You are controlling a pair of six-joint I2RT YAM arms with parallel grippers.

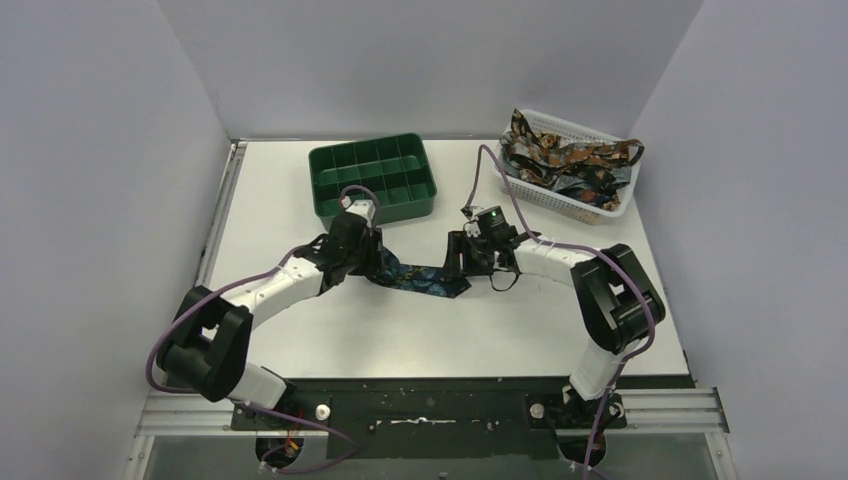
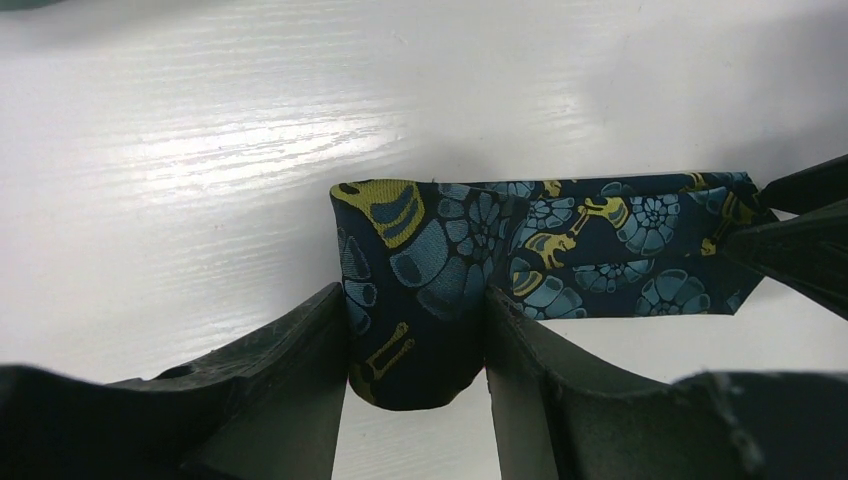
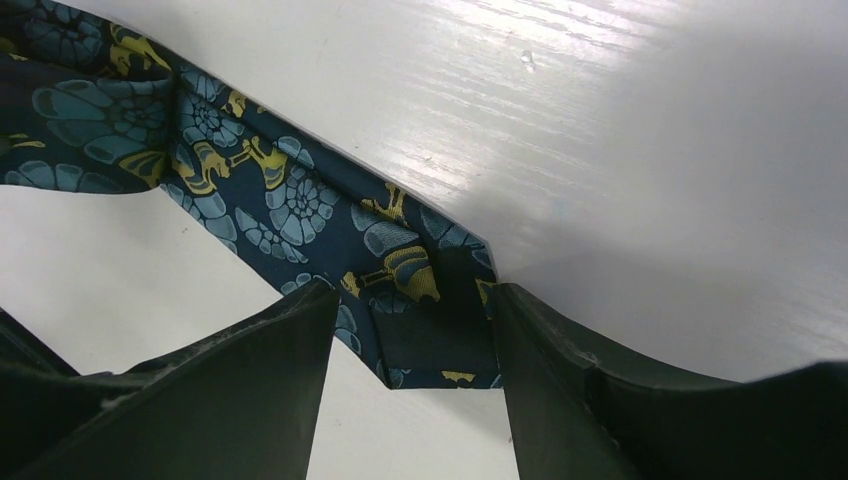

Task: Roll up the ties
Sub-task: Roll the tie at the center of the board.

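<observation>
A single tie lies on the white worktop, stretched between the two arms near the middle. Its dark navy cloth carries blue rosettes and yellow figures.

The left fingers are about half open and clamped on the tie's left end. That end is curled over into a short, thick fold standing up from the worktop, and the left wrist view shows both inner faces pressing against it.

The right fingers are spread about as wide and straddle the other end, which lies flat with a dark patch of its underside turned up. The cloth fills the gap and meets both fingers, but the views do not show whether it is actually pinched.

Behind the left arm sits a green compartment tray. At the far right, a white mesh basket holds more ties in a loose heap.
</observation>
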